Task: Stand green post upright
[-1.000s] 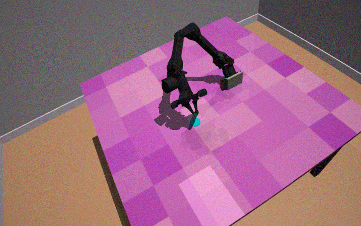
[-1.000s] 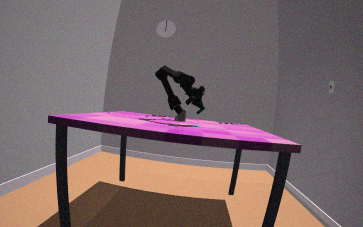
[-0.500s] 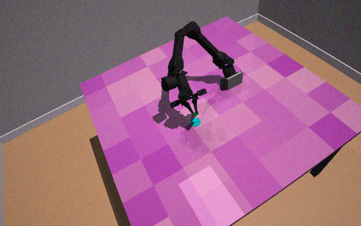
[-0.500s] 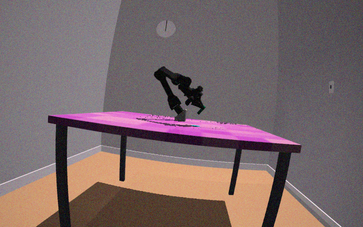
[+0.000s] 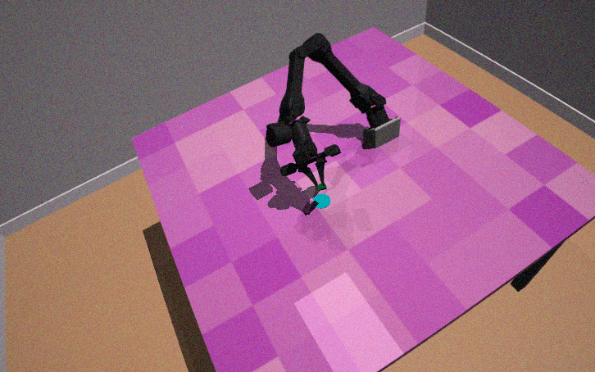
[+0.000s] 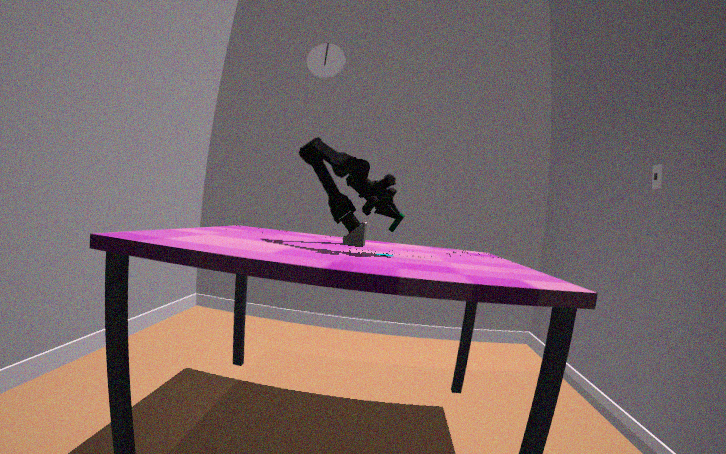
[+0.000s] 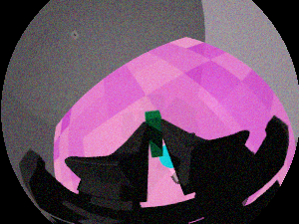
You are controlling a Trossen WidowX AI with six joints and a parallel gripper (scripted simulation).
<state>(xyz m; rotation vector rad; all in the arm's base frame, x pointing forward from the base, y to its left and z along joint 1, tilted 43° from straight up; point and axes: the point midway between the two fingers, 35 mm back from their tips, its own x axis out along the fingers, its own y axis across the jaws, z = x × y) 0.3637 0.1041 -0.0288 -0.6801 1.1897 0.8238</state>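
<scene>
The green post (image 5: 321, 187) (image 6: 396, 222) (image 7: 152, 118) is held in the air, clear of the table. In the exterior view it stands steeply but tilted, its lower end leaning to the left. My gripper (image 5: 320, 186) (image 6: 399, 215) (image 7: 153, 123) is shut on the post near its upper end. The cyan circle (image 5: 323, 201) (image 6: 384, 255) (image 7: 166, 159) lies flat on the table below, just in front of the fingertips in the top view. In the wrist view the post and a finger partly hide the circle. The top view shows little more than the post's top.
The pink and purple patchwork table (image 5: 461, 188) (image 6: 342, 270) carries the arm's base (image 5: 387, 133) (image 6: 355, 236), behind and to the right of the gripper in the top view. Dark shadows of the arm and gripper fall beside the circle. Grey walls stand beyond the table.
</scene>
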